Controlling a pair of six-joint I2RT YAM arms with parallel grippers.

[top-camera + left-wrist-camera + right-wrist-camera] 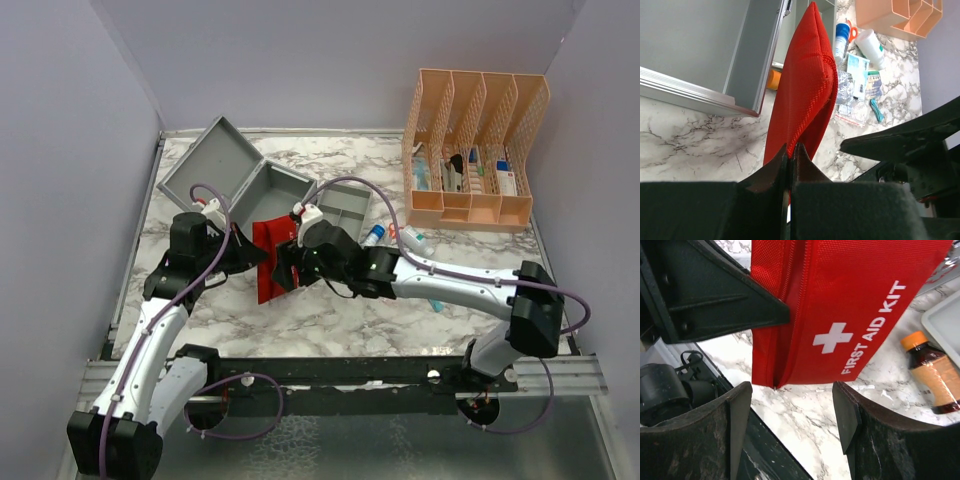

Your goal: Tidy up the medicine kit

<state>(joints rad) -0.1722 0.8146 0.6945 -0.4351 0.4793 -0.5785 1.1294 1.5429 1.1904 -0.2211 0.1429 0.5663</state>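
The grey metal medicine kit [262, 190] lies open at the back left, lid [208, 162] tilted back; its wall shows in the left wrist view [747, 65]. My left gripper [790, 150] is shut on the edge of the flat red "FIRST AID KIT" pouch [807, 85] and holds it on edge above the table, in front of the kit [268, 262]. My right gripper [792, 410] is open, its fingers [737, 415] just beside the pouch [840, 305], not touching it. In the top view it [287, 268] sits at the pouch's right side.
An amber bottle with an orange cap [932, 375] lies by the kit. A white-and-blue bottle [843, 37], a white bottle [871, 47], packets [857, 80] and a teal tool [876, 110] lie to the right. A peach slotted organizer [472, 150] stands at the back right.
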